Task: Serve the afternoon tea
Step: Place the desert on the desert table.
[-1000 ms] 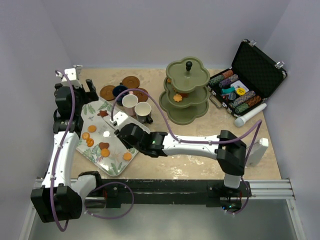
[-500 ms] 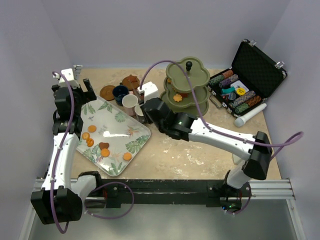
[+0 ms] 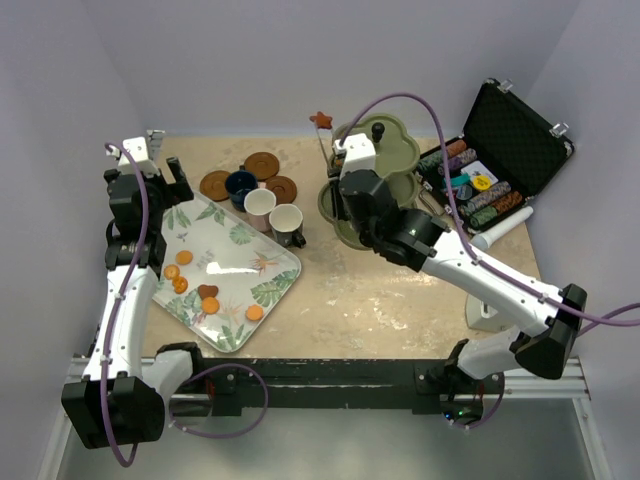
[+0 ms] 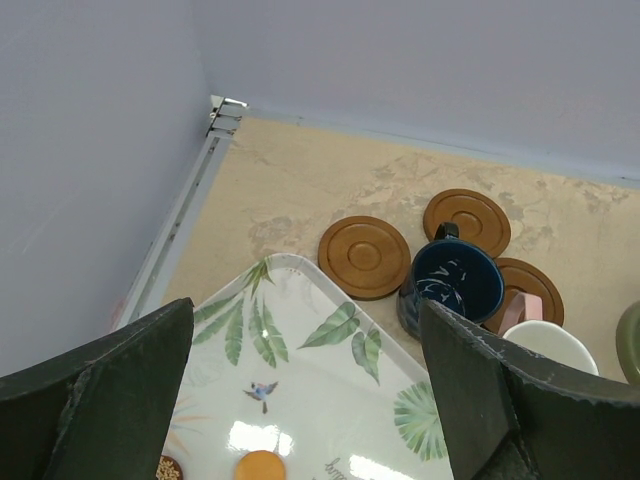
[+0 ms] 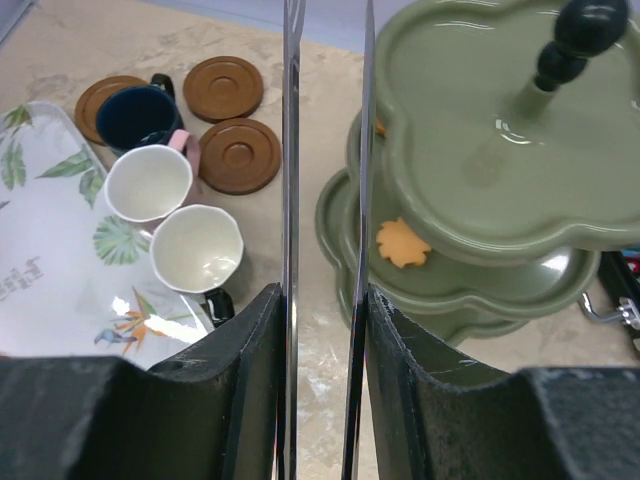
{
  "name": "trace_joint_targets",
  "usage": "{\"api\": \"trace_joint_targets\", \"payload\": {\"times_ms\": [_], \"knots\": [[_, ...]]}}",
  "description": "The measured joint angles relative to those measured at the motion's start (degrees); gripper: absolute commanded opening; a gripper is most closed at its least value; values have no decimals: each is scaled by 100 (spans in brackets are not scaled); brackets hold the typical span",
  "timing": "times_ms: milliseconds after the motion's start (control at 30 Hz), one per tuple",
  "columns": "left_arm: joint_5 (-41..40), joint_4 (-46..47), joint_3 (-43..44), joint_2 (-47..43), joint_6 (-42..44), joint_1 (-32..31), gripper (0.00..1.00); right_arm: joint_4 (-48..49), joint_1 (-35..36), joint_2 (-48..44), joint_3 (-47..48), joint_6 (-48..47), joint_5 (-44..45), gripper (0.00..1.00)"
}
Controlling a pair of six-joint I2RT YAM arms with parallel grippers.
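Note:
My right gripper [image 3: 352, 168] is shut on thin metal tongs [image 5: 291, 150], whose two blades run up between its fingers [image 5: 250, 350]. The tong tips hold a red-brown star biscuit [image 3: 322, 119] up beside the top tier of the olive-green stand [image 3: 392, 150], at its far left. An orange leaf biscuit [image 5: 403, 243] lies on a lower tier. The navy cup [image 3: 240, 183], pinkish-white cup [image 3: 260, 205] and cream cup [image 3: 286, 222] stand by three brown saucers [image 3: 262, 163]. Several round biscuits [image 3: 183, 258] lie on the tray. My left gripper [image 3: 165, 180] is open and empty above the tray's far corner.
The leaf-patterned white tray [image 3: 250, 250] lies at the near left. An open black case of poker chips [image 3: 490, 170] stands at the far right, with a white cylinder [image 3: 497, 232] in front of it. Walls close in the left, back and right.
My right arm has swung from over the tray to the stand and lifted the star biscuit in the tongs. The left arm has not moved.

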Motion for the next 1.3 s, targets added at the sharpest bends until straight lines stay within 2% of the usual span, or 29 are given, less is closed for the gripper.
{"api": "trace_joint_targets", "payload": {"times_ms": [267,700,1100,1300], "knots": [[28,0,0,2,0,0,99,-238,-437,-431,-278,118,9,35],[79,0,0,2,-2,0,99,-560,-461,-439,-452,385,17,35],[129,0,0,2,-2,0,99,-686,-461,-442,-481,531,46,48],[136,0,0,4,-2,2,99,-684,-461,-442,-481,540,131,49]]}}
